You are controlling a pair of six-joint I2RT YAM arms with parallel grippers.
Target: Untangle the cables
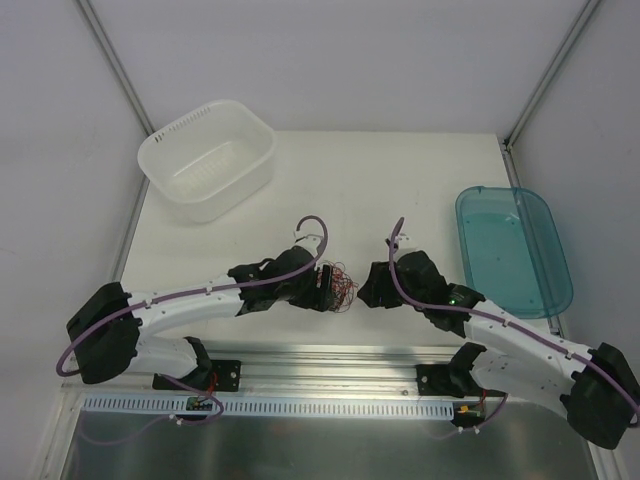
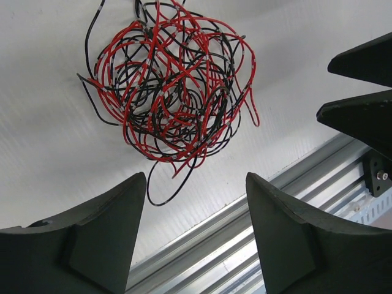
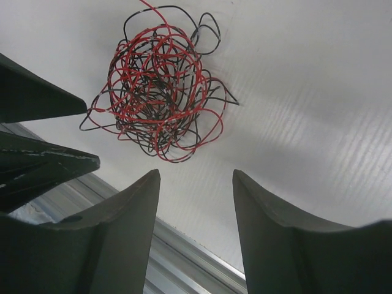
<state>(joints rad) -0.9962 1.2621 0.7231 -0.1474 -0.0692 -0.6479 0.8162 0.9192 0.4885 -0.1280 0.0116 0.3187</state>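
Note:
The cables are one tangled ball of thin red and black wires lying on the white table, near its front edge, between my two grippers. In the left wrist view the cables lie ahead of my left gripper, which is open with nothing between its fingers. The right arm's dark fingertips show at that view's right edge. From the right wrist, the cables lie ahead and slightly left of my right gripper, open and empty. My left gripper and right gripper flank the ball closely.
A white perforated basket stands at the back left. A teal translucent tray lies at the right edge. An aluminium rail runs along the table's near edge, on the near side of the grippers.

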